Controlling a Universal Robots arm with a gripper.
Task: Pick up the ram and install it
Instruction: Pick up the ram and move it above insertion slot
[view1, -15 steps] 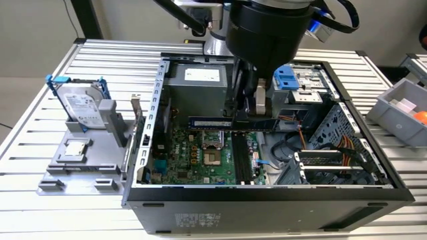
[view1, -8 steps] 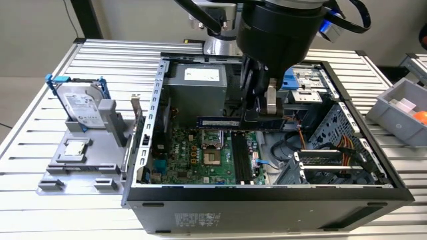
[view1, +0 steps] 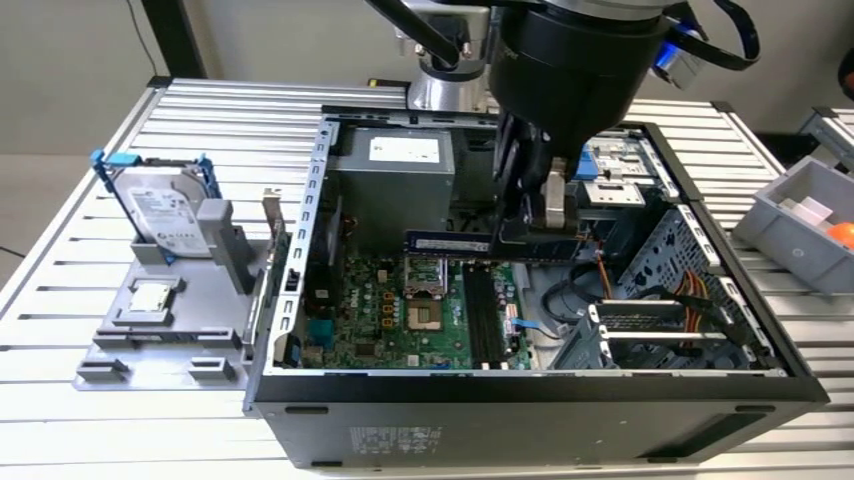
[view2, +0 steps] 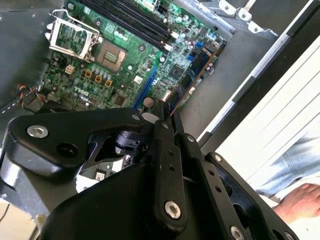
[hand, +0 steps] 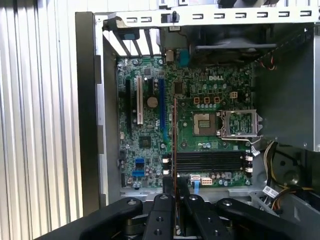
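My gripper (view1: 539, 232) hangs inside the open computer case (view1: 534, 390), shut on the ram (view1: 454, 243). The ram is a long thin blue-green stick held level above the green motherboard (view1: 380, 320), and it sticks out from the fingers towards the exterior view's left. In both wrist views I see the ram (hand: 174, 145) (view2: 195, 82) edge-on, running out from between the black fingers (hand: 163, 216) (view2: 167, 145). The dark memory slots (view1: 483, 315) (hand: 210, 162) (view2: 131, 22) lie on the board below it, apart from the stick.
A hard drive in a blue frame (view1: 167, 205) and a small silver processor chip (view1: 151, 298) rest on a grey fixture (view1: 160, 345) at the exterior view's left. A grey bin (view1: 801, 220) stands at the right. Cables (view1: 694, 300) fill the case's right side. A person's hand (view2: 300, 197) is beside the table.
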